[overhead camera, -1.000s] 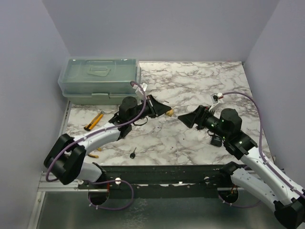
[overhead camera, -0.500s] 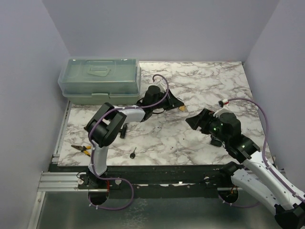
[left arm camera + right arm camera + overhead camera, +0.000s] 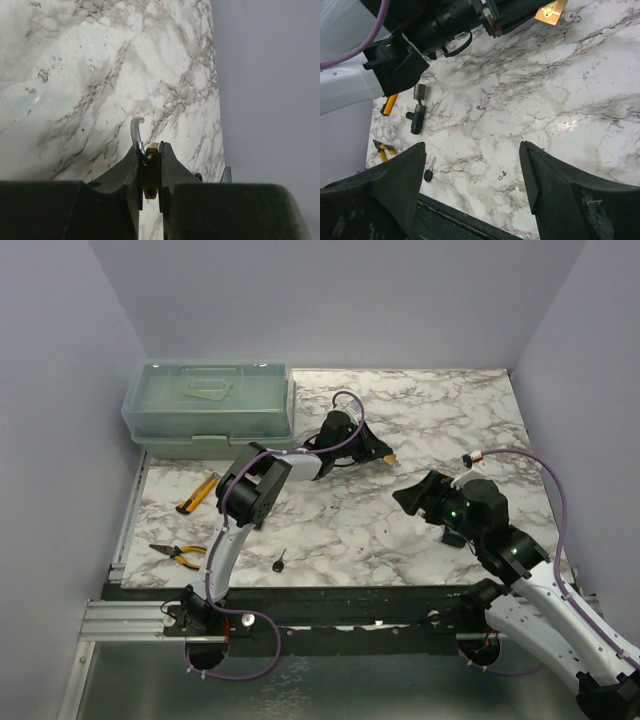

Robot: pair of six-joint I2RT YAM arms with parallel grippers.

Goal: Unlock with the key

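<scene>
A: Step in hand?
B: Lock presented, key not yet fetched. Left tool [image 3: 150, 151] clenched on the brass padlock [image 3: 151, 182]; arm stretched far forward over the tabletop [image 3: 450, 420].
A: Key?
B: Key [image 3: 281, 560] lies loose near the front edge, well apart from both tools.
A: Right tool?
B: Right tool [image 3: 472, 146] released, empty, hovering and facing the padlock. Next, likely: left tool opens and leaves the padlock on the table.
</scene>
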